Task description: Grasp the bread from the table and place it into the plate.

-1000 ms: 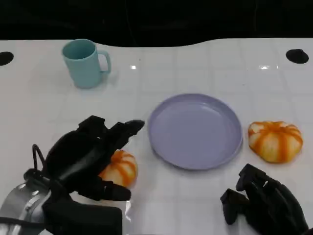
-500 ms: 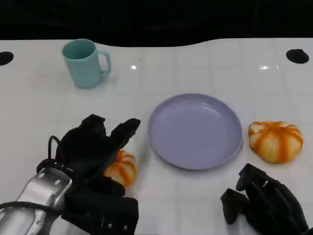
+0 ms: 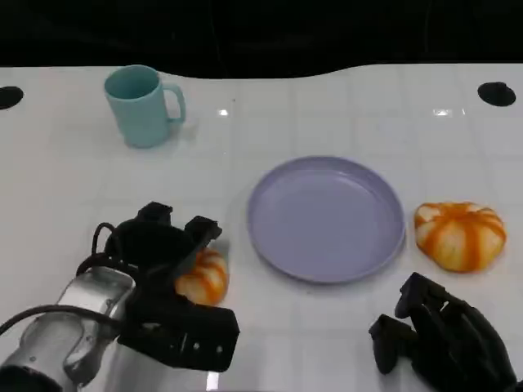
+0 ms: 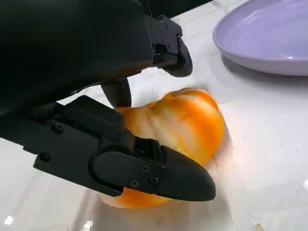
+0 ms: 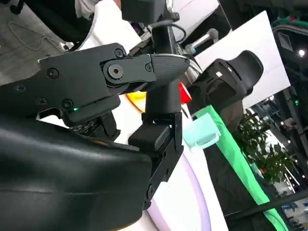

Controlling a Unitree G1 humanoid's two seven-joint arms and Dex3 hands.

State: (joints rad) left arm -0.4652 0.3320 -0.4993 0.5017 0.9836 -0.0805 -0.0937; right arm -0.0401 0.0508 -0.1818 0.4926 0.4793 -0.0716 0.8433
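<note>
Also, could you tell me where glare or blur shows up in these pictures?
Head view: small bright glints on the white table beyond the purple plate, otherwise sharp. Left wrist view: the left hand close up, the bread slightly soft. Right wrist view: background blurred behind the right hand.

- Teal mug point(image 3: 140, 106): upright on the table, at 10 o'clock of the head view, handle pointing to 3 o'clock.
- White table point(image 3: 327, 106): faint grid of square tiles, small glare spots near the far edge.
- Black round hole point(image 3: 496, 93): in the tabletop at 2 o'clock.
- Second hole point(image 3: 8, 97): at 10 o'clock, cut off by the frame edge.
- Leafy plant point(image 5: 269, 154) and green strip point(image 5: 240, 185): off-table background in the right wrist view, blurry.
</note>
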